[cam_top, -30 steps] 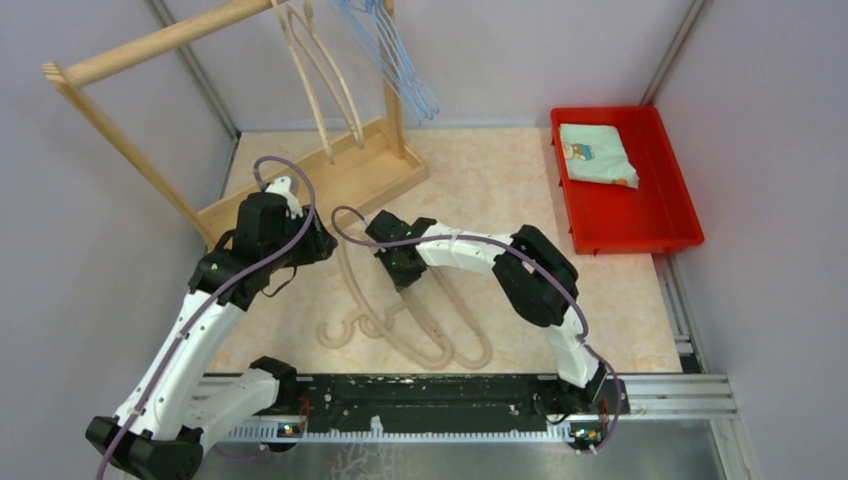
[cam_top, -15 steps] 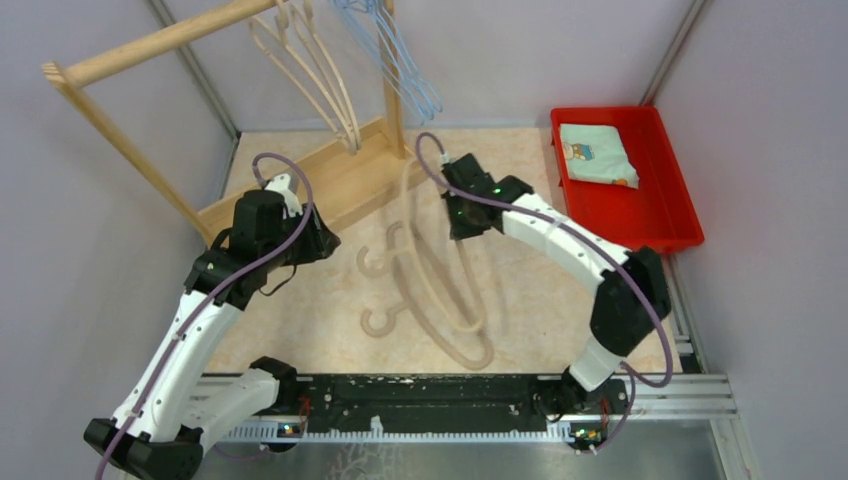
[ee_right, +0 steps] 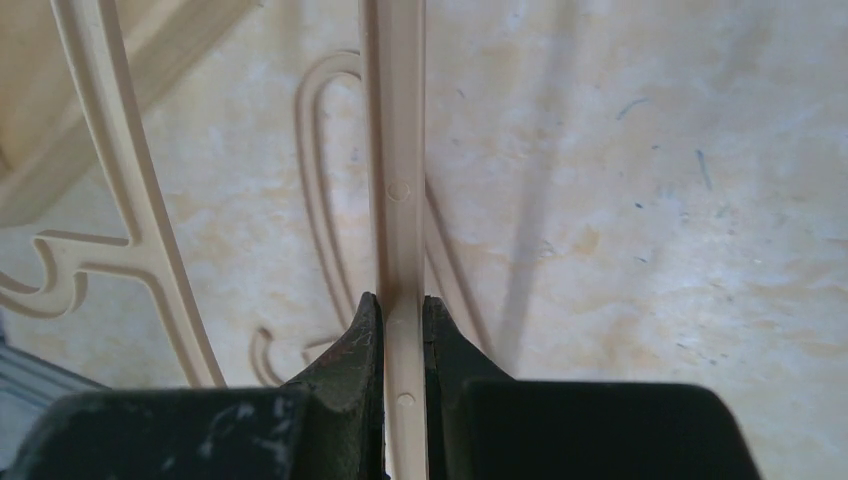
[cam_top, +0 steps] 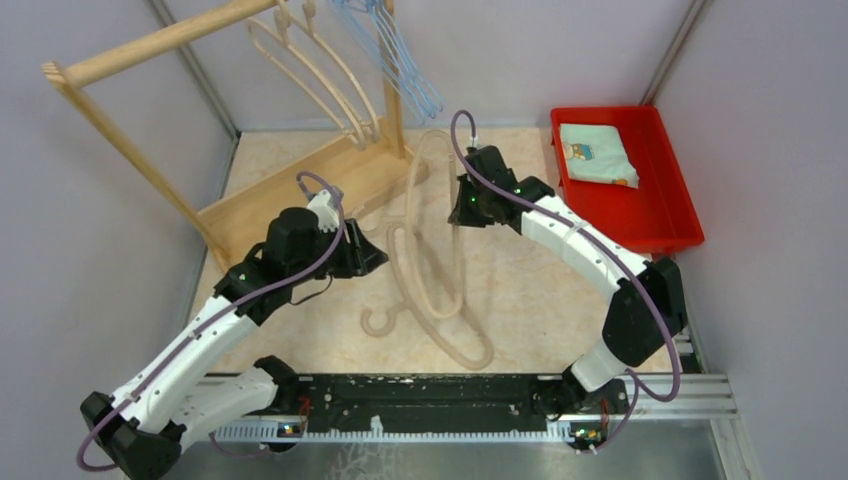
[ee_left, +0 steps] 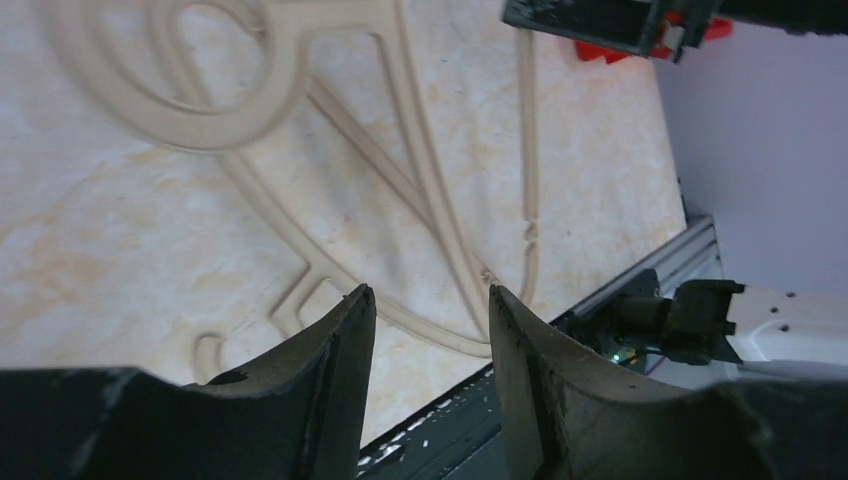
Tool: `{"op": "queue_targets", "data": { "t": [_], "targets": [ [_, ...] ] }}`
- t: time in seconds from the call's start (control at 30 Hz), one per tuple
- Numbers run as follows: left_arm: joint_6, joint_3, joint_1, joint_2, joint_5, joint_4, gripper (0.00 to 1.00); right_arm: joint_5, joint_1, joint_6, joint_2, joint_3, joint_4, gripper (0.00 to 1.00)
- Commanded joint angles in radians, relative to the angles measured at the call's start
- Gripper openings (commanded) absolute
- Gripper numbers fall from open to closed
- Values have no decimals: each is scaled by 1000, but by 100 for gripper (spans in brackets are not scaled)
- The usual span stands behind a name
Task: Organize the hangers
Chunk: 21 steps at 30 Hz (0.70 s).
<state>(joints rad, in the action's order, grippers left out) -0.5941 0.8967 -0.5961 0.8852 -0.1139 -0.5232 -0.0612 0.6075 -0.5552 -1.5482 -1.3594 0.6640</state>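
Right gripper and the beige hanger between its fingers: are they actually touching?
Touching. The right wrist view shows the right gripper with both fingers pressed flat against the beige hanger, one on each side of its bar, with no gap.

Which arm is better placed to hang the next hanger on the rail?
Right: the right tool grips a raised beige hanger near the rack; the left tool is open, empty, near a hanger on the table.

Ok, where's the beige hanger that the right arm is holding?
Top view, mid-table: the held hanger is pinched in the right gripper, just right of the wooden rack's base and over another beige hanger lying on the table.
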Motion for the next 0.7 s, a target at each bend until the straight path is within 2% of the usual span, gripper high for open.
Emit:
{"op": "queue_targets", "data": {
  "t": [0.0, 0.27, 0.57, 0.67],
  "targets": [
    [-43, -13, -102, 37, 2, 179, 52, 103, -2, -162, 18, -15, -229, 0],
    [-43, -57, -162, 65, 65, 213, 53, 145, -1, -230, -4, -87, -301, 0],
    [-29, -101, -180, 58, 106, 220, 54, 247, -10, -255, -11, -138, -295, 0],
    [-32, -97, -189, 53, 106, 224, 55, 236, -11, -236, -15, -148, -271, 0]
  ]
}}
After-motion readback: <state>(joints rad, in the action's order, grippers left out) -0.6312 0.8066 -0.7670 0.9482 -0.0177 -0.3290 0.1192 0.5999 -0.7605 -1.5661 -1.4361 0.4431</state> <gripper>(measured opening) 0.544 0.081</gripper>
